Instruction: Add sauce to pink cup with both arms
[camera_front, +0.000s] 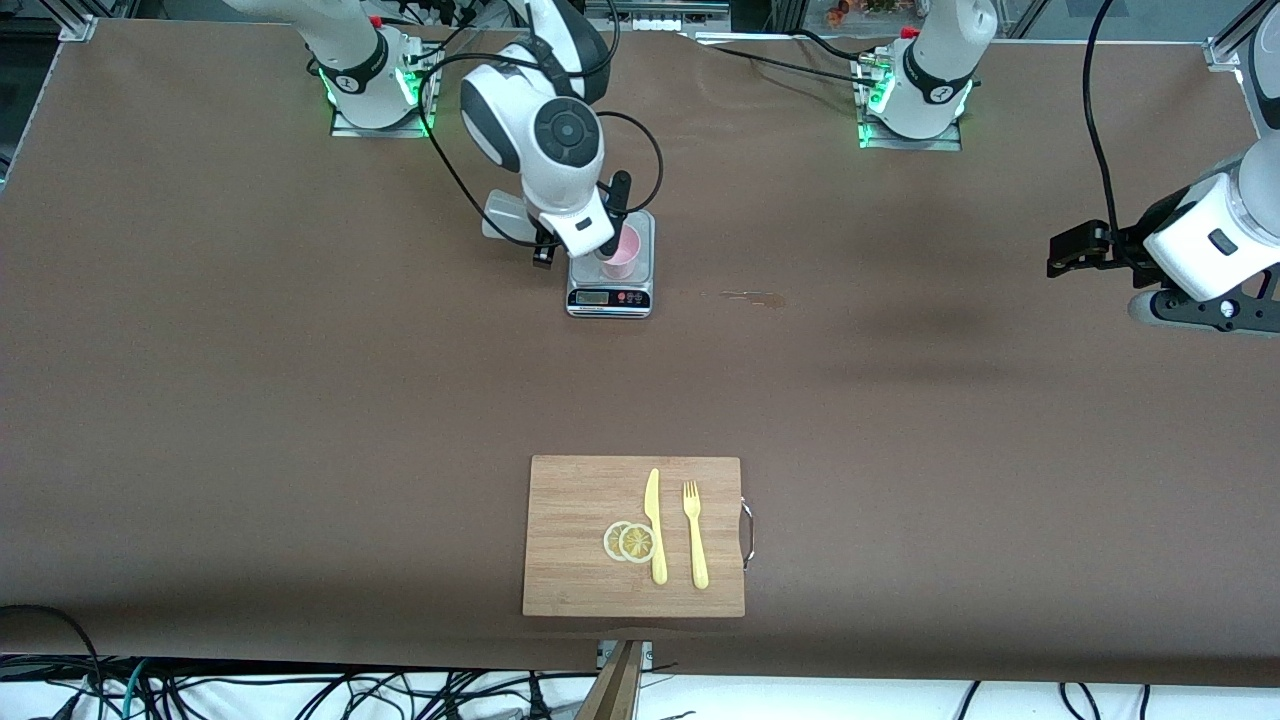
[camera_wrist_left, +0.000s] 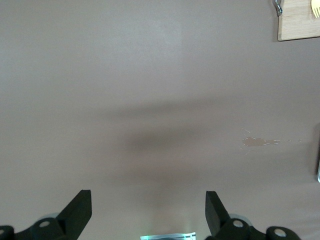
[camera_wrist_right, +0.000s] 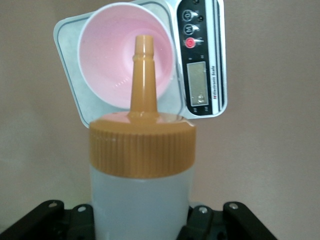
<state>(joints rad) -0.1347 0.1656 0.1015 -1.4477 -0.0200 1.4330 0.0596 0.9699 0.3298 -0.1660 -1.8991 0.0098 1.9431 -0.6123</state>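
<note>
The pink cup (camera_front: 622, 254) stands on a small digital scale (camera_front: 610, 297) toward the right arm's end of the table. My right gripper (camera_wrist_right: 142, 222) is shut on the sauce bottle (camera_wrist_right: 142, 200) and holds it tipped. The bottle's orange nozzle (camera_wrist_right: 144, 75) points at the cup's mouth (camera_wrist_right: 107, 65). In the front view the right arm's hand (camera_front: 578, 225) covers most of the bottle; only its whitish base (camera_front: 500, 214) shows. My left gripper (camera_wrist_left: 148, 210) is open and empty over bare table at the left arm's end, where the left arm (camera_front: 1210, 240) waits.
A wooden cutting board (camera_front: 575, 560) lies near the front edge with a yellow knife (camera_front: 655, 525), a fork (camera_front: 694, 535) and two lemon slices (camera_front: 630, 541). A small sauce stain (camera_front: 755, 297) marks the table beside the scale; it also shows in the left wrist view (camera_wrist_left: 257, 142).
</note>
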